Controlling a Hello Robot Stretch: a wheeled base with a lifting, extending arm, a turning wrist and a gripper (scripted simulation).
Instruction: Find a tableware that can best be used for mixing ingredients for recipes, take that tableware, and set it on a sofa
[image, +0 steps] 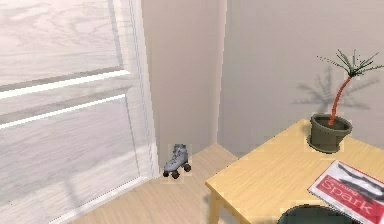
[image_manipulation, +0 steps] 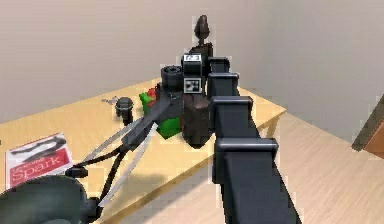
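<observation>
Beside a white door (image: 70, 100), a roller skate (image: 177, 161) lies on the floor. On the table (image: 270, 170), a plant (image: 333, 125) stands at the far edge, with a magazine (image: 350, 185) toward the near edge.

From the arm side, the gripper (image_manipulation: 90, 185) points at a dark bowl (image_manipulation: 40, 205) by the table's (image_manipulation: 90, 115) edge, just beside the magazine (image_manipulation: 35, 160). Its fingers (image_manipulation: 118, 142) grasp the bowl.

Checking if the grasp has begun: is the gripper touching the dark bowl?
Yes. In the arm side view the gripper ends by the dark bowl, and its fingers grasp it.
</observation>
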